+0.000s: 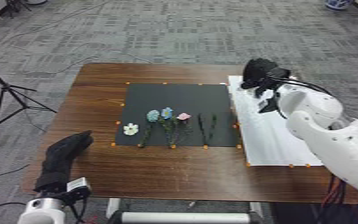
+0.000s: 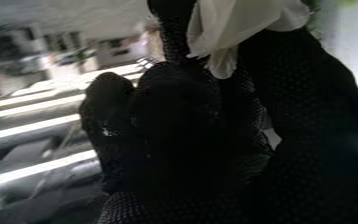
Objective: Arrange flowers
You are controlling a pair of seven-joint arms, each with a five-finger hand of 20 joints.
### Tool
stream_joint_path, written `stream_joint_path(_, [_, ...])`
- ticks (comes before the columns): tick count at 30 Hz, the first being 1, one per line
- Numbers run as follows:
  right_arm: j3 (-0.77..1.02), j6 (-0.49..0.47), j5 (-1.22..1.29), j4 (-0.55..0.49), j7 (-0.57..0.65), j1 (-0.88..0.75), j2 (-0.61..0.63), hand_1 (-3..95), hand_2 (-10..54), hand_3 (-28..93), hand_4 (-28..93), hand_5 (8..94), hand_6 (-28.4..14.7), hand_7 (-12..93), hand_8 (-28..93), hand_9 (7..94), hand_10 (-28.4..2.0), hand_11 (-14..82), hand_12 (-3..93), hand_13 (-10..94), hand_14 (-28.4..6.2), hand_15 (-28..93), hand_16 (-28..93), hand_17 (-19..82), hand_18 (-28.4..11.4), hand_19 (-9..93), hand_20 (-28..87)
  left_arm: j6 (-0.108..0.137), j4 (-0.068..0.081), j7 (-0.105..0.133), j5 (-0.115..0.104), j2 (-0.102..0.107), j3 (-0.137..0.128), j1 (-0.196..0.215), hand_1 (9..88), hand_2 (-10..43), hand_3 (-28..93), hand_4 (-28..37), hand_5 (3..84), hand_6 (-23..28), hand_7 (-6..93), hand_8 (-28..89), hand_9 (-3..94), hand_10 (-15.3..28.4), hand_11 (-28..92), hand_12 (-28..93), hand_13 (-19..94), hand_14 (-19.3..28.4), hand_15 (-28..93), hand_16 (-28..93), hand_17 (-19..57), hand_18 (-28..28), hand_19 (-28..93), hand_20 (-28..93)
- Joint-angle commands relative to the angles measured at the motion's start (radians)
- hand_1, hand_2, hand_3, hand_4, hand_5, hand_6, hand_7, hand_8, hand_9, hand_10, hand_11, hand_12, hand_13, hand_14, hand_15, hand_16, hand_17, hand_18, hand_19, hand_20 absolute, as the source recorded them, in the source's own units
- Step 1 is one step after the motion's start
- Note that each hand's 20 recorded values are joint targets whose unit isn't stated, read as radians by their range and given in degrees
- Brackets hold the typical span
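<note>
A white flower (image 2: pixel 233 25) was pinched between the fingers of the right hand (image 1: pixel 262 70); two blue flowers (image 1: pixel 152 115), a pink flower (image 1: pixel 183 116), a white blossom (image 1: pixel 131 129) and dark sprigs (image 1: pixel 213 126) lay well apart.

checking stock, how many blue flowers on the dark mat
2: the left blue flower, nearer the white flower, and the right blue flower, nearer the pink flower.

Honestly, you won't find any text, labels, numbers or signs you can read here.
</note>
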Motion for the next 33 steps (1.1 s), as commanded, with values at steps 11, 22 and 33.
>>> stream_joint_path(11, [-0.062, -0.166, -0.092, 0.064, -0.020, -0.044, -0.280, 61.6, -9.5, 58, -20, 76.5, -1.2, 26, 11, 89.1, -9.1, 11.4, 40.8, 88, -2.3, 63, 37, 60, -15.6, 93, 59, -0.001, 0.000, -0.001, -0.020, -0.010, -0.008, 0.005, 27.8, 3.3, 70, -25.8, 51.1, 2.2, 18.2, -9, 49.7, 13.9, 22, 11, 36, 16.2, 19, 0, 2.1, 13.2, 13, 17])
stream_joint_path(22, [-0.049, -0.182, -0.078, 0.062, -0.017, -0.031, -0.257, 57.2, -9.5, 56, -18, 73.0, -0.8, 26, 10, 84.6, -9.8, 12.1, 37.8, 85, -3.3, 64, 37, 58, -15.8, 93, 59, -0.008, -0.004, -0.006, -0.013, -0.011, -0.013, 0.012, 27.7, 3.2, 70, -25.7, 51.1, 2.1, 18.1, -9, 49.7, 13.9, 22, 11, 36, 16.2, 19, 0, 2.1, 13.2, 13, 17])
stream_joint_path(33, [-0.032, -0.183, -0.064, 0.061, -0.019, -0.016, -0.255, 57.4, -9.5, 57, -17, 74.2, -0.7, 28, 11, 85.1, -10.6, 13.5, 36.8, 85, -3.4, 65, 36, 58, -16.0, 93, 59, -0.008, 0.000, -0.010, -0.007, -0.012, -0.004, -0.001, 27.7, 3.3, 70, -25.7, 51.1, 2.3, 18.0, -9, 49.8, 14.0, 22, 11, 36, 16.1, 19, 0, 2.1, 13.2, 13, 17])
